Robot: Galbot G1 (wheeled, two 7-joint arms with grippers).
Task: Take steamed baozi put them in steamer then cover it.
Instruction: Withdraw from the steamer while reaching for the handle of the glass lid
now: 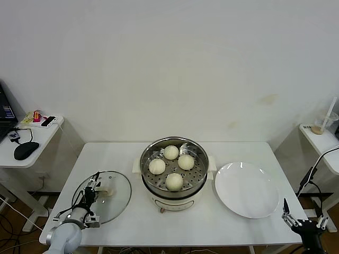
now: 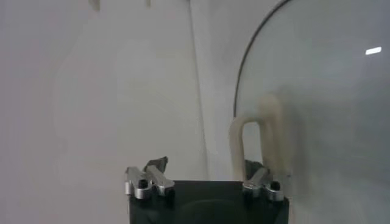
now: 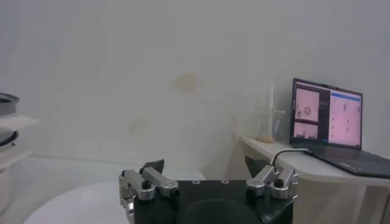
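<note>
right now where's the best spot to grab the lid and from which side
Probably by the beige handle, the only raised part of the flat glass lid, which lies on the table left of the steamer. Come in almost level at its near-left edge, where the left gripper already sits, fingers straddling the handle's narrow width. The right gripper waits beyond the plate.

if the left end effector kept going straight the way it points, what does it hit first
Most likely the beige handle of the glass lid, which stands right ahead of the left end effector in its wrist view; how close is hard to judge.
</note>
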